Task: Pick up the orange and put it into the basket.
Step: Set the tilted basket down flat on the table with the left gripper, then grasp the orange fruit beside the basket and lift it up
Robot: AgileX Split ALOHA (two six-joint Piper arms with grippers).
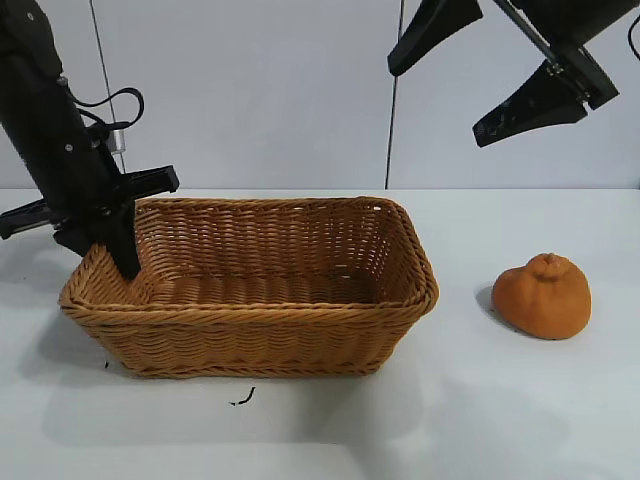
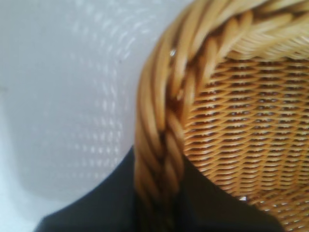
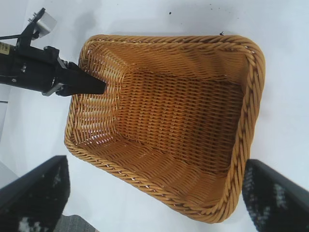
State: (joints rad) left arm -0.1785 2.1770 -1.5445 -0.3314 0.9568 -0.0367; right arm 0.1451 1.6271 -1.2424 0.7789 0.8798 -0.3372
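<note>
Wicker basket [image 1: 250,340] is sitting nearest the camera, mid-table. At its left end, the left gripper [image 1: 125,255] is straddling the braided rim, one finger inside the wall and one outside, the jaws narrow around the weave. Whether they are pinching it cannot be told. Right of the basket, the orange [image 1: 543,296] is resting on the table, well apart from both tools. Above it, the right gripper [image 1: 480,75] is hanging with jaws spread wide. Recommended procedure: keep the basket steady, lower the right gripper squarely over the orange, and close below its widest part.
</note>
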